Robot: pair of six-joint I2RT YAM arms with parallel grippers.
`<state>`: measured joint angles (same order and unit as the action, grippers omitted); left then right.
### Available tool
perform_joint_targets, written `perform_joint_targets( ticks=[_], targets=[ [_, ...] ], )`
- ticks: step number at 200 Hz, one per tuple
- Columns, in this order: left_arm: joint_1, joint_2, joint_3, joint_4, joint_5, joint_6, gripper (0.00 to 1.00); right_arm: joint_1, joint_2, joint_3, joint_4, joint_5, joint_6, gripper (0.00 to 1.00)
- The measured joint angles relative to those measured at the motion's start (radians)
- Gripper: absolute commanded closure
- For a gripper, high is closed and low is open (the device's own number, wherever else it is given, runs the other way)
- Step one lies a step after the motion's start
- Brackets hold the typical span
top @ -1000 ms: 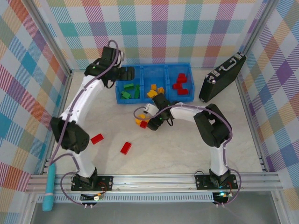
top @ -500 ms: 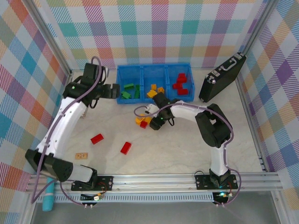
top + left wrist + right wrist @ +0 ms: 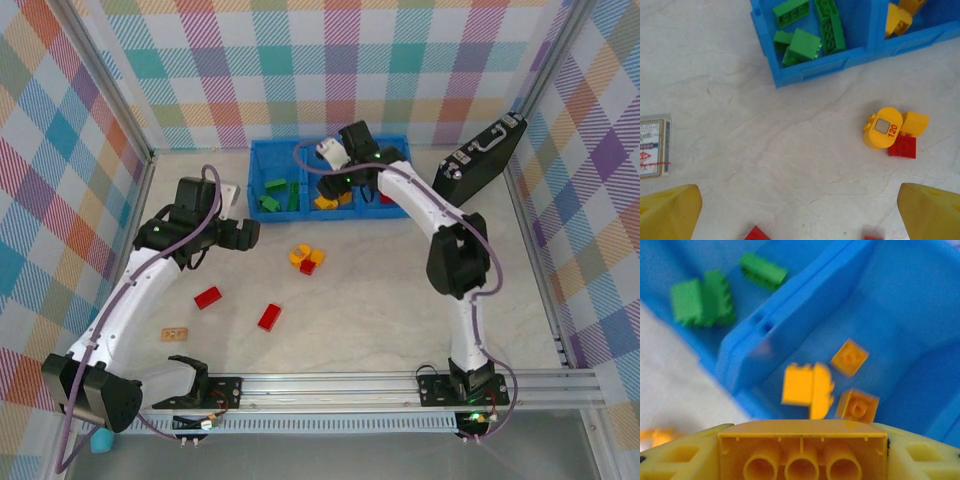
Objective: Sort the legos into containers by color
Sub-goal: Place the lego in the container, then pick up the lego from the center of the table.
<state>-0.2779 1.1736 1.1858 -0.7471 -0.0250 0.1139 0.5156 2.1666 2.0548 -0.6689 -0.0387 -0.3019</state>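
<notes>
Right wrist view: right pincer [image 3: 801,456] pinches an orange-yellow brick [image 3: 802,440] over mid compartment [image 3: 900,315] of blue tray [image 3: 790,332], w/ other yellows below; left pincer [image 3: 800,220] spread above table [image 3: 765,150], near loose bricks [image 3: 901,146]. Bricks likely light, rigid, slick; grip flat side walls, not studs.

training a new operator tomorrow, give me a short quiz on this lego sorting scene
1. True or false: the right gripper carries a green brick.
2. In the top view, which compartment of the blue tray holds the green legos? A left, B middle, C right.
3. How many red legos lie on the table outside the tray?
Key: 1 false, its jaws are shut on an orange-yellow brick. 2 A. 3 three.
</notes>
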Motion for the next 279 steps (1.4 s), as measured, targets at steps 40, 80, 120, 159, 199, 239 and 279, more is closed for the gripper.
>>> perform_joint_targets(
  ticks=[40, 80, 120, 159, 199, 239, 279],
  targets=[
    [0.000, -0.006, 0.000, 0.019, 0.011, 0.006, 0.00, -0.010, 0.222, 0.228, -0.076, 0.047, 0.033, 0.37],
    [0.000, -0.018, 0.000, 0.021, 0.011, 0.007, 0.00, -0.007, 0.277, 0.253, -0.097, 0.063, 0.038, 0.23],
    [0.000, -0.027, 0.000, 0.020, 0.011, 0.007, 0.00, -0.003, 0.258, 0.222, -0.076, 0.051, 0.053, 0.14],
    [0.000, -0.033, 0.000, 0.018, 0.009, 0.007, 0.00, 0.014, 0.190, 0.172, -0.072, 0.048, 0.067, 0.08],
    [0.000, -0.075, 0.000, 0.017, -0.003, 0.006, 0.00, 0.083, 0.039, 0.027, -0.046, 0.059, 0.153, 0.05],
    [0.000, -0.129, 0.000, 0.018, -0.014, 0.003, 0.00, 0.182, -0.093, -0.177, 0.008, 0.060, 0.278, 0.04],
    [0.000, -0.177, 0.000, 0.018, -0.014, -0.004, 0.00, 0.253, -0.100, -0.288, 0.012, 0.055, 0.306, 0.01]
  ],
)
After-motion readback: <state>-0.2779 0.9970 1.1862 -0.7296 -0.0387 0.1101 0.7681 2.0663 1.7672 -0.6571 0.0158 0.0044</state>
